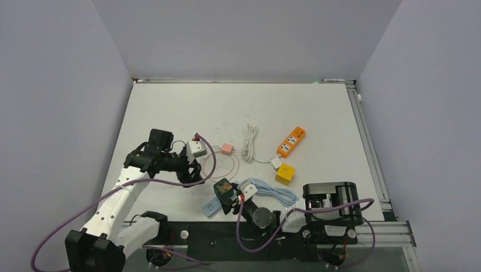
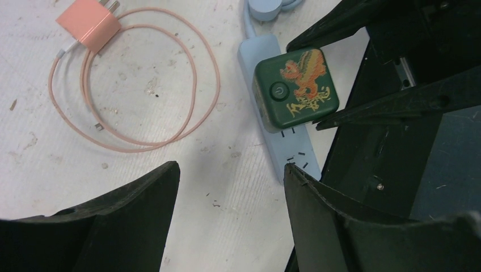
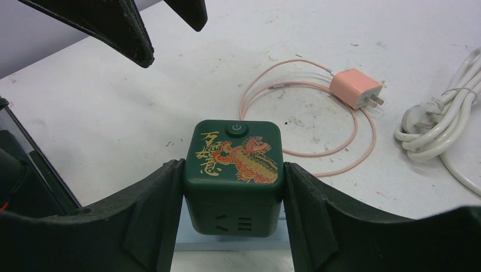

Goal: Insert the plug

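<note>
The right hand (image 3: 233, 190) clenches the green cube plug (image 3: 235, 161) from both sides, directly over the pale blue power strip (image 2: 298, 153) at the near edge of the counter (image 1: 238, 107). The strip lies straight below, so I judge the push goes down. The left hand (image 2: 230, 181) hangs released, empty, nearby.

The far half of the table (image 1: 227, 107) lies bare, free for either arm. Across the middle, close together, stand a pink charger (image 1: 227, 148) with its cable loop (image 1: 218, 168), a white cord (image 1: 248, 144), an orange strip (image 1: 291, 141) and a yellow cube (image 1: 285, 173). At the near edge the green cube (image 3: 235, 164), clamped in the right gripper (image 3: 233, 187), sits over the blue strip (image 2: 298, 152). A blue cable (image 1: 272, 190) crowds its right. The left gripper (image 2: 230, 175), jaws apart, hangs over bare table just left of the strip.
</note>
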You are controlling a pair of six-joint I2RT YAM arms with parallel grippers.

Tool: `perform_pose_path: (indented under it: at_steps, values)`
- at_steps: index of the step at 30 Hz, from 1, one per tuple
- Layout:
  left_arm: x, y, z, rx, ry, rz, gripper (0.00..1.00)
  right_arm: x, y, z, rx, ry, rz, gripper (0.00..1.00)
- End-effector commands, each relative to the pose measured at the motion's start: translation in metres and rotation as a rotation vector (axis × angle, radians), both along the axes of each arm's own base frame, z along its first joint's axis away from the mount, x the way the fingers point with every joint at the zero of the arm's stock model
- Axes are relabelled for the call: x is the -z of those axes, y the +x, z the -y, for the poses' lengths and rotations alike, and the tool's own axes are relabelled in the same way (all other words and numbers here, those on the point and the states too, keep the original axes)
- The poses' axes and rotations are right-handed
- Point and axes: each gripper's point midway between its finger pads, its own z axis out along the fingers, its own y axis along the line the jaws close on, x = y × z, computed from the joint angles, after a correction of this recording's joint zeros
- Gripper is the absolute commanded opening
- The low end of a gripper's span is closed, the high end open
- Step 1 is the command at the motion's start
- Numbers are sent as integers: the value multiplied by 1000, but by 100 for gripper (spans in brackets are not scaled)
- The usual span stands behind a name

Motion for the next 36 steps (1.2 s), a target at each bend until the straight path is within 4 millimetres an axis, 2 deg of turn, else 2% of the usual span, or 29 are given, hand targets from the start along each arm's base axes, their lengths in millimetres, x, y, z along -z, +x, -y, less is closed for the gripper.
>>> perform_pose_path:
  at_steps: [1,11,19,29,36]
  values:
    - [-23,-6,15,51,-31,30,64,16,-2,4,-9,-24,-10,5]
    - [-15,-5,16,74,22,21,64,28,-7,16,5,-68,3,5]
    - [-18,-3,19,71,25,28,64,20,-9,16,16,-94,33,5]
    - [-16,-4,20,67,23,32,64,-5,-8,14,34,-77,43,5]
    - [-17,-3,23,67,19,34,64,-4,-11,8,19,-70,29,5]
